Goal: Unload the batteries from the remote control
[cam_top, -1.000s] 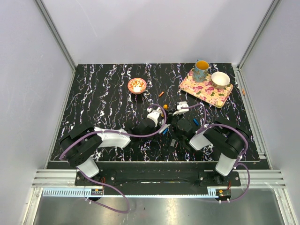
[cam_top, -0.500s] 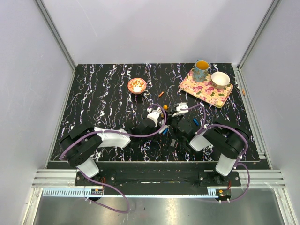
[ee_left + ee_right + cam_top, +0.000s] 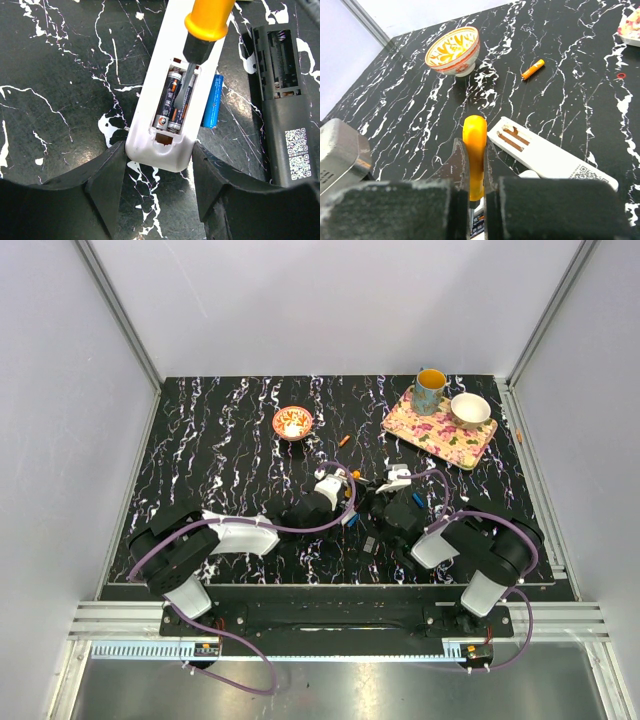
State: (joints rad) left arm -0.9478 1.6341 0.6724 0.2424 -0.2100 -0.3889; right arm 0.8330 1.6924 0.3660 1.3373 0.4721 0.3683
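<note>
Inspector: Batteries [image 3: 171, 102]: where are they sitting at this stage?

Technician: Two cells are lying side by side inside the open compartment of the white remote [image 3: 165, 75], which is resting face down on the worktop [image 3: 60, 90]. The blade of the screwdriver [image 3: 207, 20] is reaching into the far end of that compartment, over the right-hand cell.

Inspector: What are the tools doing?

Technician: The left tool [image 3: 159, 150] is clamping the near end of the white remote, with one finger pressing on each side. The right tool [image 3: 474, 167] is gripping the orange handle of the screwdriver, with its fingers closed tight on it.

Inspector: How far is the unloading progressing?

Technician: Partly, by my reading. A blue cell [image 3: 212, 107] is lying loose, right against the right edge of the white remote. An orange cell [image 3: 533, 69] is lying farther out, near the patterned bowl [image 3: 452, 50]. The black remote [image 3: 285, 100], to the right of the white one, is showing an empty compartment. So some cells appear to be out already. The two in the white remote are waiting to be levered free and lifted clear. Whether either is coming loose yet, I cannot tell.
</note>
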